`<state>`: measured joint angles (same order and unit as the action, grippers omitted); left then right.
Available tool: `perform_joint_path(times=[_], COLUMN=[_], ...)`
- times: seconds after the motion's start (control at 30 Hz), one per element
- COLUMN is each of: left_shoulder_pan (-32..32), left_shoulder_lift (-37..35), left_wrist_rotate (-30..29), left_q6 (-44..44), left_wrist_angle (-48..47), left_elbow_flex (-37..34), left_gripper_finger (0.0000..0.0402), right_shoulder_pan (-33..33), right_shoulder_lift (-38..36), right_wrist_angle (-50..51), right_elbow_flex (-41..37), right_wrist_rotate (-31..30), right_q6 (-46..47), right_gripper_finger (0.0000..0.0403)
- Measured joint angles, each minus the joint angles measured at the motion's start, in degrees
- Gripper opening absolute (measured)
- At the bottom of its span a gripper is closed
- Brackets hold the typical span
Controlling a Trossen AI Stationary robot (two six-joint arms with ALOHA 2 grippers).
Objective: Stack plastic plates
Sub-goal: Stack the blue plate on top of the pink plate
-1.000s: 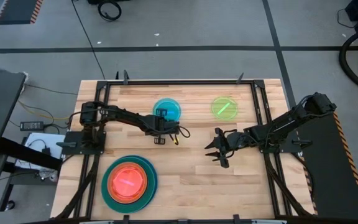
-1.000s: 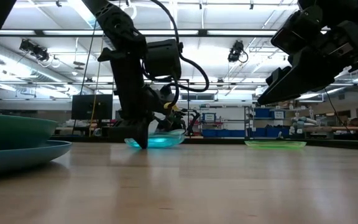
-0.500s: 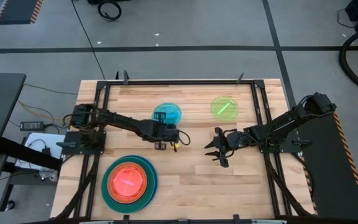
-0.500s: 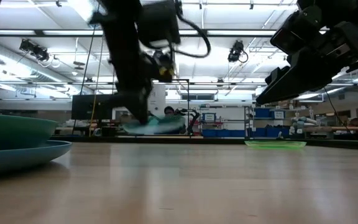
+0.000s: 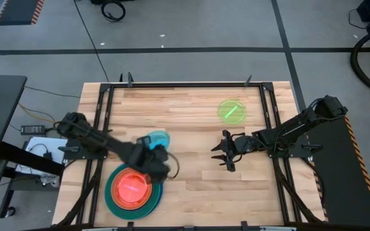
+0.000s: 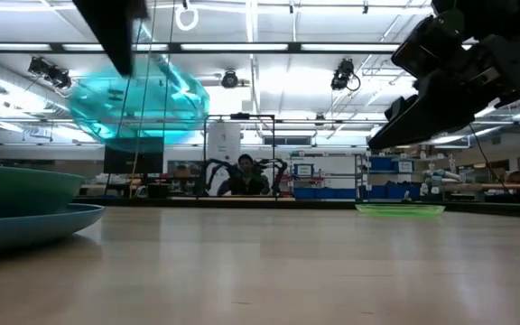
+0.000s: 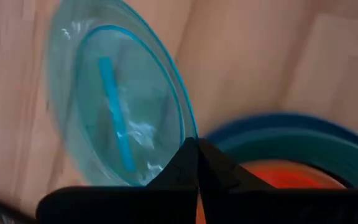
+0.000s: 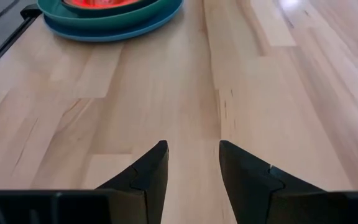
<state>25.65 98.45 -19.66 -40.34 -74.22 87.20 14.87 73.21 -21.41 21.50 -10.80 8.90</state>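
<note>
Light wooden table [image 5: 191, 186] with black frame [image 5: 185, 84]; grey floor [image 5: 172, 32] crossed by dark tape lines [image 5: 172, 49]; coiled cable [image 5: 113, 9] beyond.

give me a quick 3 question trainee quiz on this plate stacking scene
1. True or false: the cyan plate is lifted clear of the table.
2. Which plate lies alone on the table? A lime green plate, B pink, C terracotta.
3. Fill in: the right gripper hangs with its jaws ____.

Key
1. True; the left gripper is shut on its rim beside the stack.
2. A.
3. Open.
</note>
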Motion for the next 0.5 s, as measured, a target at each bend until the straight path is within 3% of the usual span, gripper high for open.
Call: perform_joint_path(times=[0.27,0.5], left_shoulder_pan=[9.5,12.7], left_shoulder_lift=[0.0,0.0], left_wrist_rotate=[0.1,3.3], left_q6=[-13.6,-21.5], left_wrist_angle=[-12.4,-10.0], left_elbow_flex=[7.0,9.3], left_gripper_finger=[0.0005,0.0005], right_shoulder_pan=[-0.1,-0.5], right_shoulder_lift=[0.0,0.0], right_wrist_angle=[-1.9,-5.3], right_elbow_flex=[0.0,0.0], right_wrist_rotate=[-2.5,-3.6], right_q6=[-1.5,-5.5], right_gripper_finger=[0.0153,0.0153])
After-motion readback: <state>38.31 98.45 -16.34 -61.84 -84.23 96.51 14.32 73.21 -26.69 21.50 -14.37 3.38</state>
